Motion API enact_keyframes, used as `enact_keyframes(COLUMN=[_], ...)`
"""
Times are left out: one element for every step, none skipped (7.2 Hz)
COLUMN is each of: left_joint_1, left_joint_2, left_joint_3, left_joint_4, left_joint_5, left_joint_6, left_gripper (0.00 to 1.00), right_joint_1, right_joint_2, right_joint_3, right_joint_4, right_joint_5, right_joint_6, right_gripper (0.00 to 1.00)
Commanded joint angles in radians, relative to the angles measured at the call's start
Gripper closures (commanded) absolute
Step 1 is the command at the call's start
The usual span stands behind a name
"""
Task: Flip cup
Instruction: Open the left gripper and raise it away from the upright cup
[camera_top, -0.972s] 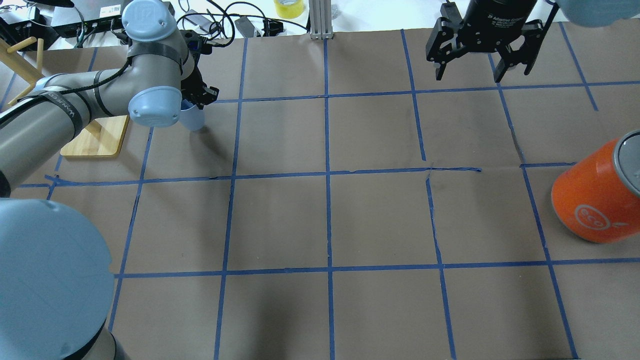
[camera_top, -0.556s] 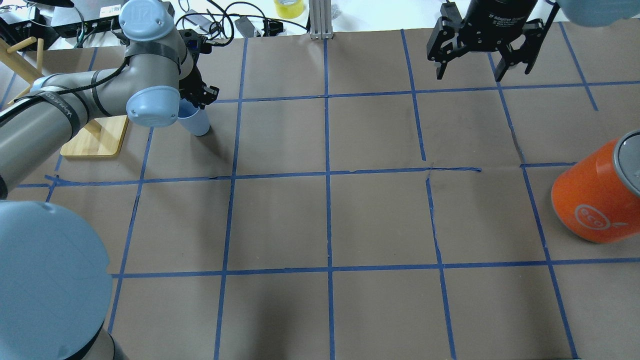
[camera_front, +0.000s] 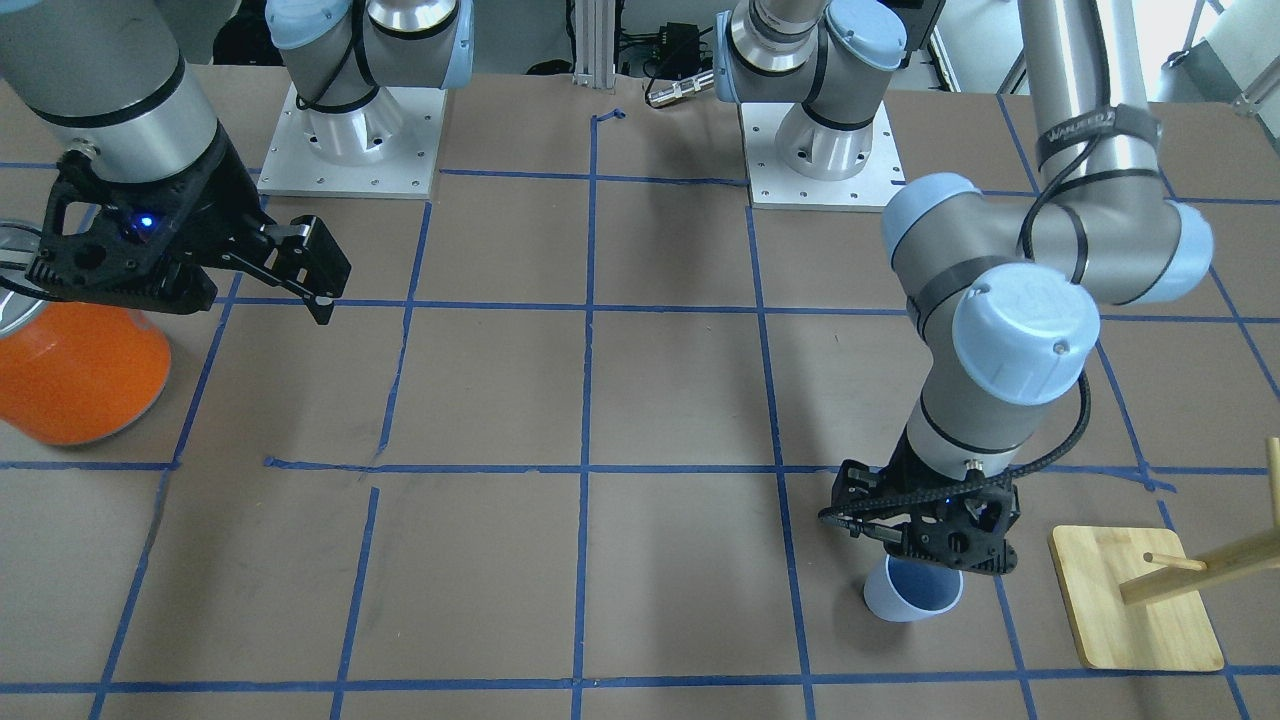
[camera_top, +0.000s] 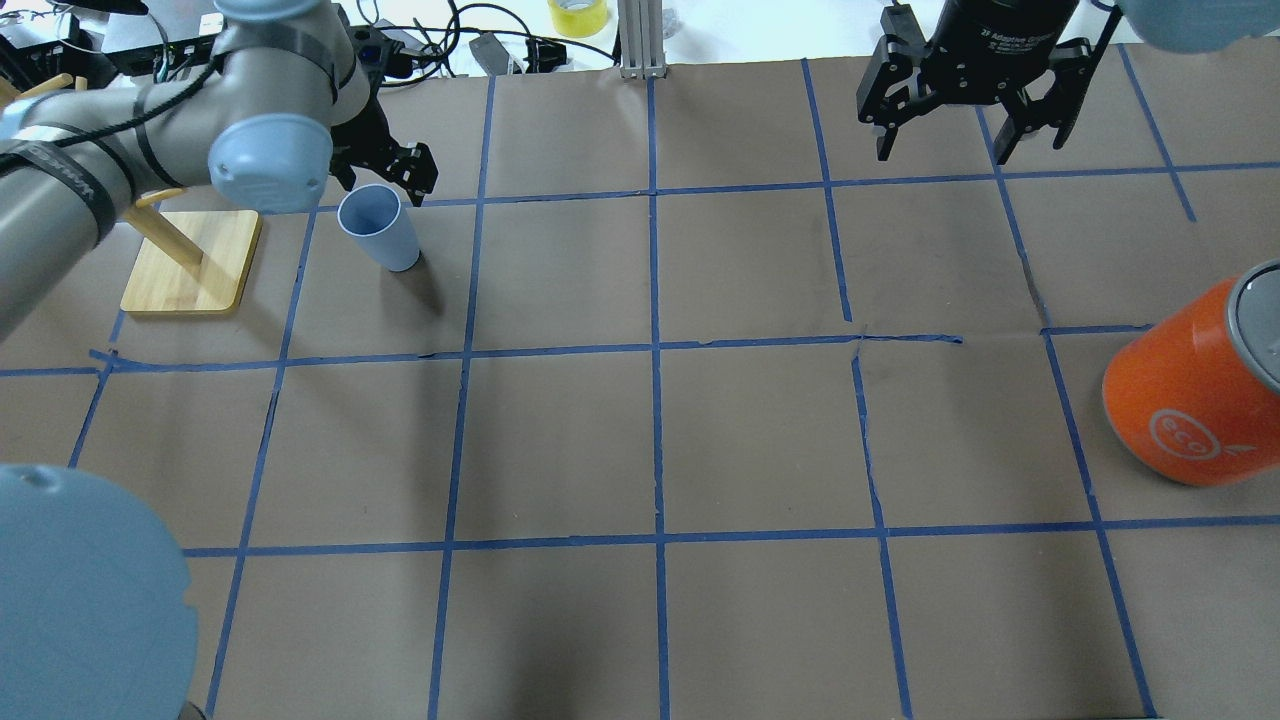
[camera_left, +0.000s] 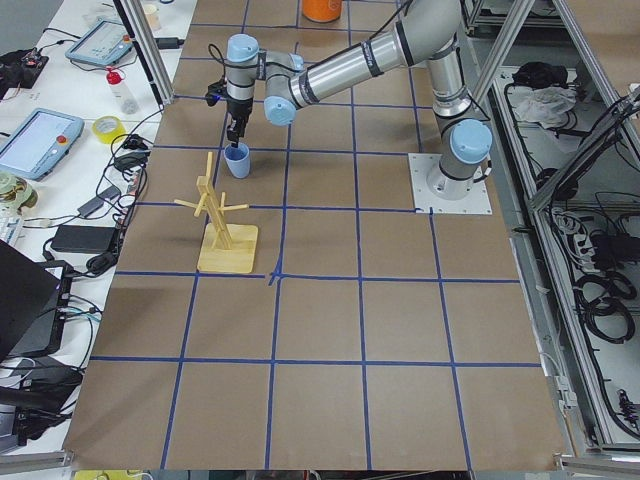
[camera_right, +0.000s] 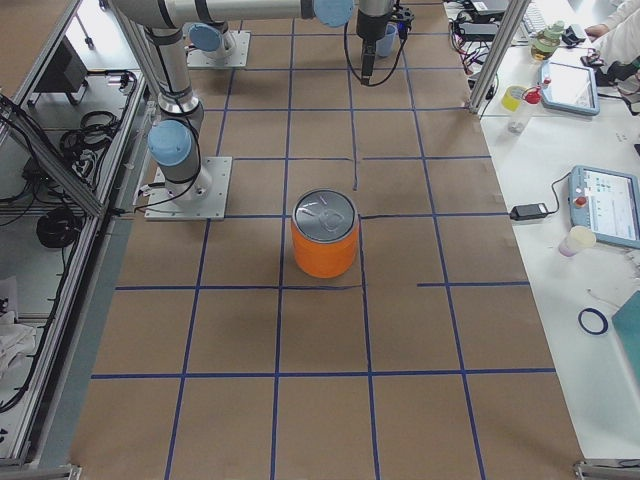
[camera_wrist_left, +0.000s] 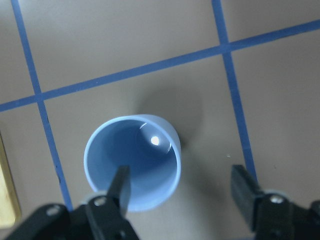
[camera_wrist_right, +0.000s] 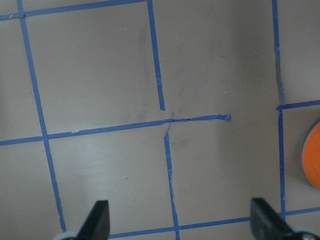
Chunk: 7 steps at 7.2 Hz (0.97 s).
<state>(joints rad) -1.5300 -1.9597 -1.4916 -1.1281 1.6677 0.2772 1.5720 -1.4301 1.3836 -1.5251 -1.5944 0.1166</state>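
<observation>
Now the cup stands mouth up on the table near its far left corner, just below the left gripper, jaws spread and empty, while the right gripper likewise gapes empty.

In the overhead view, at the right edge, the large orange cylindrical container with a silver top bears a white ring logo low on its side that reads "eco". At the top right of the same view, the black body of the right gripper carries small white lettering, "2F Adaptive Gripper". In the front-facing view, upper right, a black strap round the grey arm tube shows white capitals beginning "WAN"; the remaining letters are unclear.
</observation>
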Motion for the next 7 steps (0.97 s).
enact_keyframes(left_joint_1=[-0.006,-0.006,-0.007,-0.024,-0.045,-0.047,-0.047], left_joint_2=[0.158,0.227,0.292,0.339,0.358,0.372,0.370], left_joint_3=[0.036,0.027,0.002,-0.030,-0.065,-0.091,-0.087], left_joint_4=[-0.216,-0.299,-0.335,-0.332,-0.337,-0.334,-0.337], left_joint_5=[-0.006,-0.009,-0.016,-0.067,-0.054,-0.072,-0.069], left_joint_6=[-0.006,-0.010,-0.016,-0.114,-0.189,-0.326,-0.375], left_gripper=[0.00,0.00,0.00,0.01,0.00,0.01,0.00], right_joint_1=[0.000,-0.001,0.000,-0.001,-0.001,0.000,-0.001], right_joint_2=[-0.001,0.000,0.000,-0.001,-0.001,-0.001,0.000], right_joint_3=[0.000,0.000,0.000,0.000,0.000,0.000,0.000], right_joint_4=[0.000,0.000,-0.009,-0.004,-0.009,-0.010,-0.009], right_joint_5=[-0.022,-0.022,-0.022,-0.024,-0.024,-0.022,-0.022], right_joint_6=[0.003,0.003,0.005,0.005,0.005,0.002,0.003], right_gripper=[0.00,0.00,0.00,0.00,0.00,0.00,0.00])
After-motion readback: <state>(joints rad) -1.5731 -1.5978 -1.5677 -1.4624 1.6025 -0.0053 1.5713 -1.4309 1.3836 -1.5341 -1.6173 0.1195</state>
